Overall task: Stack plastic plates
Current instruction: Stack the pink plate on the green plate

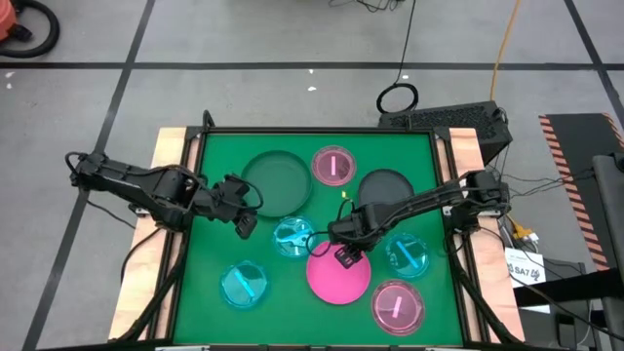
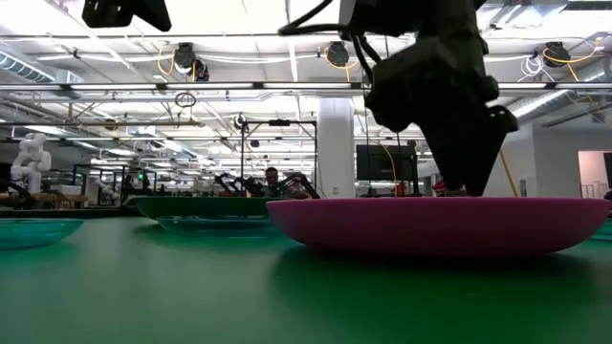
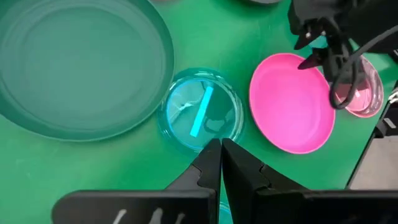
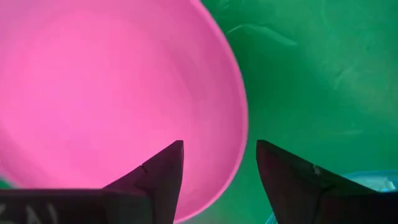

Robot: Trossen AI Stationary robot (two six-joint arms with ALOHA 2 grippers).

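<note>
Directly under the right tool [image 4: 219, 163], the bright pink plate's [image 4: 99, 93] rim sits between its parted fingers; left tool [image 3: 221, 163] closed, empty.

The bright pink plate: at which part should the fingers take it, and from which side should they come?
Probably by its thin raised rim, from above. The bright pink plate lies flat on the green table. The right gripper is already open there, with one finger inside the rim and one outside.
</note>
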